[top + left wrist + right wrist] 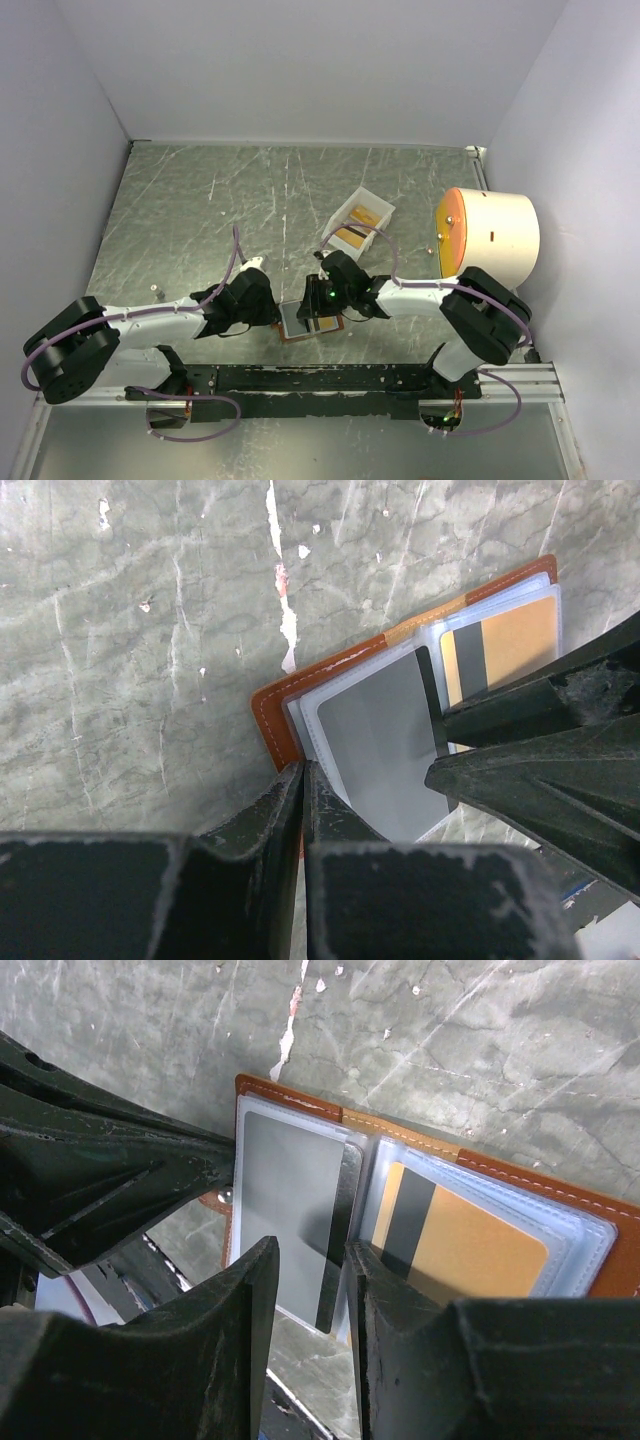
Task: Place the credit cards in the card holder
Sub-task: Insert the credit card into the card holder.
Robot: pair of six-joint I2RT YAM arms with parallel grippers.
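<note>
As left fingers (255,825) pinch open card holder (272,718), lengthwise left-right, right fingers (240,1315) narrowly parted

The small brown leather-like folding card holder (300,1095), edged with pale stitching, lies open and flat low in the middle of the top view, its shiny clear pockets facing up. In the right wrist view its right-hand pocket holds a flat orange-yellow credit card (470,1250) with a dark stripe near its left end. The left-hand side shows a grey card (285,1210) with a black stripe along its right edge, and whether that one is fully inside the plastic cannot be told. More thin orange and yellow cards (351,238) lie in a small white rectangular tray (341,209), up and to the right of the holder in the top view and apart from it.
</note>
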